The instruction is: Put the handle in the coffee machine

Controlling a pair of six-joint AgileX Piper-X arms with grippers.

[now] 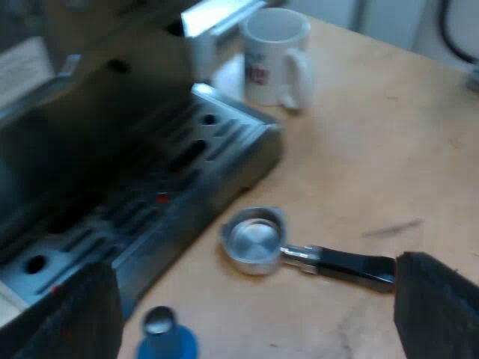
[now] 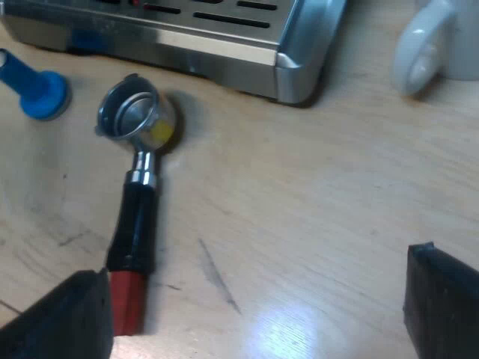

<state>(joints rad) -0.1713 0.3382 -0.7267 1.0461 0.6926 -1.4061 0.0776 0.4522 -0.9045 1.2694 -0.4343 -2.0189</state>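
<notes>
Two claws gape wide, holding nothing: left gripper (image 1: 252,299), right gripper (image 2: 254,292). Loose metal holder with dark, red-ended handle (image 2: 138,179) lies on the wooden table (image 2: 299,224) just beside the silver espresso machine (image 2: 224,45); blue tamper (image 2: 34,86) and white mug (image 1: 273,56) near it

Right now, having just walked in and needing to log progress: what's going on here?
Nothing is gripped. The metal holder lies loose on the wooden table, close to the drip tray of the espresso machine, basket up, not yet locked in. My right gripper hovers open over it, one finger by the red end; my left gripper is open over it too. A blue tamper sits near the basket, a white mug by the machine.
</notes>
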